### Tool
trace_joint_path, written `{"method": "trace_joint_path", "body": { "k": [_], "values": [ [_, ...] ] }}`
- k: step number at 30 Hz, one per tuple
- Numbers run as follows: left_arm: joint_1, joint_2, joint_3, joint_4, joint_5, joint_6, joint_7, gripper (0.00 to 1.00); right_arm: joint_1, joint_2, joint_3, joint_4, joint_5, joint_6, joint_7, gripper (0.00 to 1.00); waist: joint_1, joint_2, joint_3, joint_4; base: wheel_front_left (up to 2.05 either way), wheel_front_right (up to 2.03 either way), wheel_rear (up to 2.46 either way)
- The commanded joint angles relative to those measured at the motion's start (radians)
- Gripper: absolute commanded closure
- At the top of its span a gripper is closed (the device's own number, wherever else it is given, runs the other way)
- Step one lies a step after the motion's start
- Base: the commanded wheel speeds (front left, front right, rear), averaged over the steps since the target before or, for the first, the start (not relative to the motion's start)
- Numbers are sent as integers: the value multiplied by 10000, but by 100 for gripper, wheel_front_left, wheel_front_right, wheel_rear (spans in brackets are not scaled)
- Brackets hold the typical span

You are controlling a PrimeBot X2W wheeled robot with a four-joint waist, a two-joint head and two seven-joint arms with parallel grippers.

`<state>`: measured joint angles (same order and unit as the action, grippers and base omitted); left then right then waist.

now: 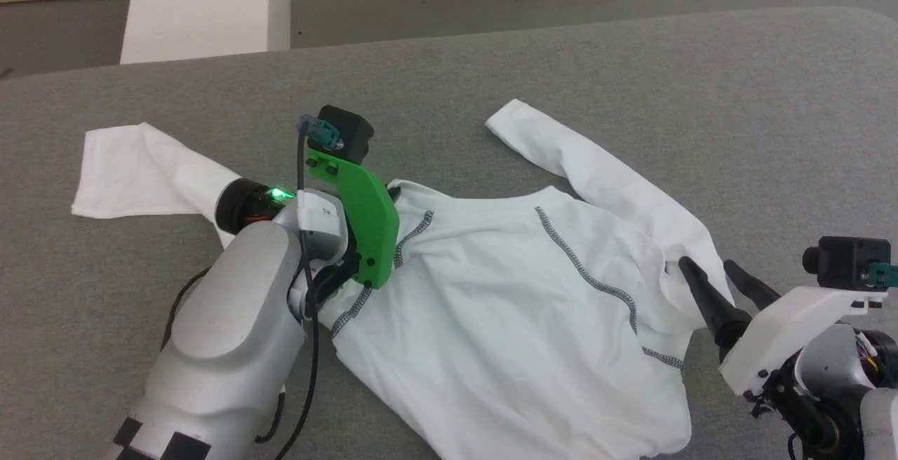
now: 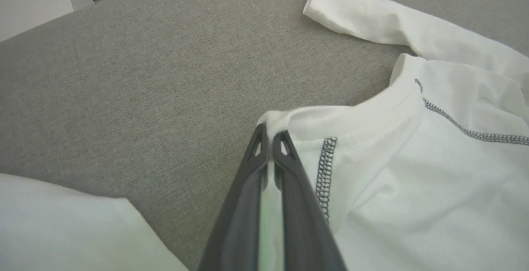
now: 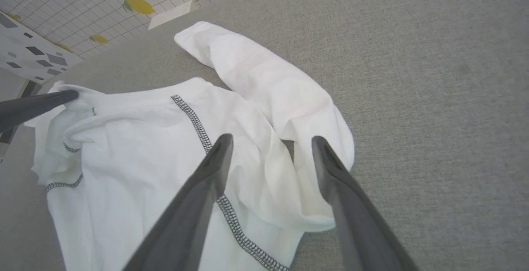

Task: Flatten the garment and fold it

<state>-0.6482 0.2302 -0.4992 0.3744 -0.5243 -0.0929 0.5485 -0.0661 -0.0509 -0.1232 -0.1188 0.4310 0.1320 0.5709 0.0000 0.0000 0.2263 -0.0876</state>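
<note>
Collar (image 2: 372, 110) toward the far left and hem toward the near right, the one garment (image 1: 505, 292), a white long-sleeved shirt with dark zigzag seams, lies on the grey worktop (image 1: 631, 81) with its long axis on a slant across the head view. Its two sleeves are thrown out, one (image 1: 133, 172) to the left and the other (image 1: 568, 155) toward the far side. Of the two claws, the left claw (image 2: 270, 136) is clamped tight on the collar's edge, while the right claw (image 3: 271, 141) gapes wide with nothing in it, its fingers (image 3: 198, 188) either side of the bunched cloth at the far sleeve's root.
</note>
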Motion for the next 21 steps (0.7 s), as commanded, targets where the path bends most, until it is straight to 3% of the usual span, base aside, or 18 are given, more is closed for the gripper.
{"method": "trace_joint_path", "body": {
  "k": [1,5,6,7,8,13,17,21],
  "values": [
    [-236,66,-39,386,97,-28,-72,100,-146,6,54,75,17,-13,-93,0,0,0,448,-436,0,0,0],
    [-637,-45,-102,1346,92,-128,-476,100,-181,6,112,224,-22,-13,-197,0,0,0,618,-521,0,0,0],
    [-694,-111,-89,1519,65,-140,-623,73,-176,6,111,249,-28,-13,-215,0,0,0,623,-509,0,0,0],
    [-769,-156,-92,1716,95,-148,-849,17,-174,6,113,276,-34,-13,-232,0,0,0,619,-492,0,0,0],
    [-802,-199,-77,1892,88,-153,-1004,0,-179,6,120,300,-35,-13,-241,0,0,0,592,-469,0,0,0],
    [-911,-315,345,2274,-217,-187,-2236,0,-155,7,109,350,-139,-13,-227,0,0,0,186,-158,0,0,0],
    [-618,-94,704,1931,-297,-110,-3237,0,-18,7,49,362,-159,-13,-166,0,0,0,-248,200,0,0,0],
    [-57,149,451,1235,-213,99,-2560,0,213,7,-77,362,-128,-13,-91,0,0,0,-529,638,0,0,0]
  ]
}}
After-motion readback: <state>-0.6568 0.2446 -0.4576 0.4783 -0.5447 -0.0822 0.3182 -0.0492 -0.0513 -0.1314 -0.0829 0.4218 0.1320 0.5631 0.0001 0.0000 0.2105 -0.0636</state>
